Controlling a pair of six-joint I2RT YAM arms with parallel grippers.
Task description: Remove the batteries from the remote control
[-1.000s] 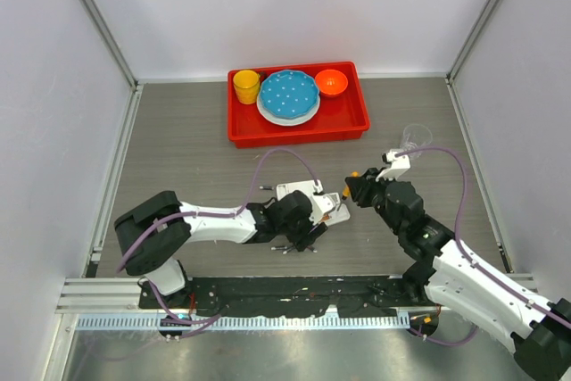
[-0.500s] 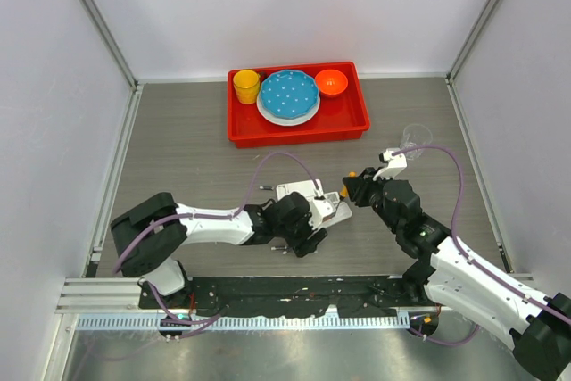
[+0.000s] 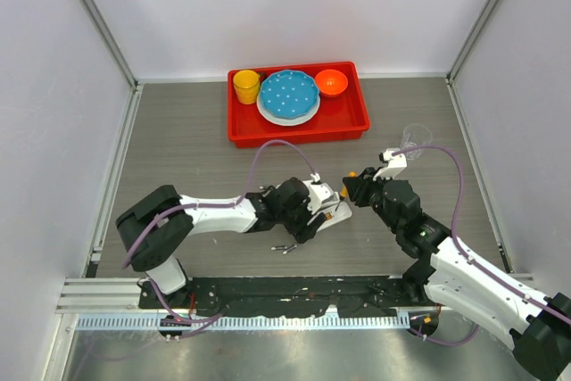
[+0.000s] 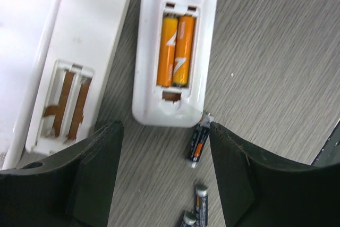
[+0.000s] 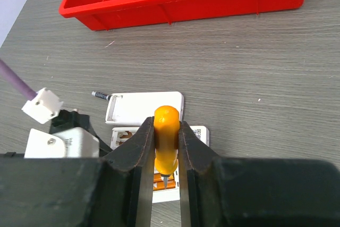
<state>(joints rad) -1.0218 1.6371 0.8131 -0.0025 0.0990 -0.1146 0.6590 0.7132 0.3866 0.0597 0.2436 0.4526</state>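
Note:
In the left wrist view, a white remote (image 4: 175,51) lies back up with its compartment open and two orange batteries (image 4: 175,50) seated in it. A second white remote (image 4: 66,99) beside it has an empty compartment. Three dark loose batteries (image 4: 197,144) lie on the table near the first remote's end. My left gripper (image 4: 166,184) is open and empty just above them, over the remotes in the top view (image 3: 312,211). My right gripper (image 5: 166,123) is shut on an orange-handled screwdriver (image 5: 166,142), its tip just above the orange batteries (image 5: 162,182).
A red tray (image 3: 299,129) with a yellow cup, a blue plate and an orange bowl stands at the back. A clear cup (image 3: 415,136) stands at the right. Another loose battery (image 5: 101,95) lies beyond the white pieces. Loose batteries (image 3: 285,248) lie near the front.
My left gripper has hardly moved, still over the remotes. My right gripper with the screwdriver has hardly moved.

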